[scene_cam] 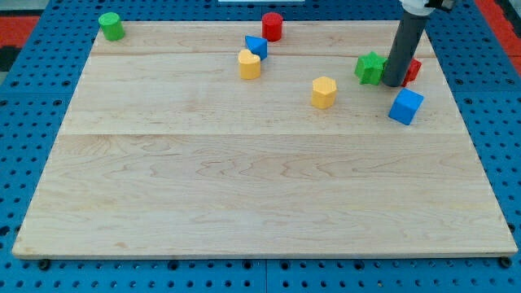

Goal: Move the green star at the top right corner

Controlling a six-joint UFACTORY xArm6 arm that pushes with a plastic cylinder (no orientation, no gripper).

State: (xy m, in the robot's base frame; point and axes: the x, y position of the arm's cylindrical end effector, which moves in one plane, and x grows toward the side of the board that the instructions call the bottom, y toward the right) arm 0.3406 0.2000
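Red block (414, 70) mostly hidden behind rod (405, 45); shape unclear.

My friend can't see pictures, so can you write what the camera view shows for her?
A dark rod's tip sits just right of a green star near the wooden board's top right, with a red block partly hidden behind the rod. Also there: a blue cube, two yellow blocks, a red cylinder, another blue block, and a green cylinder.

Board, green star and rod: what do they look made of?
Board: pale wood, matt, going by the grain lines and plank seams. Green star: evenly coloured all over, with no grain and a soft sheen, so painted wood or plastic; I cannot tell which. Rod: dark, smooth and matt, perhaps plastic or coated metal. My tip sits at the star's right side.
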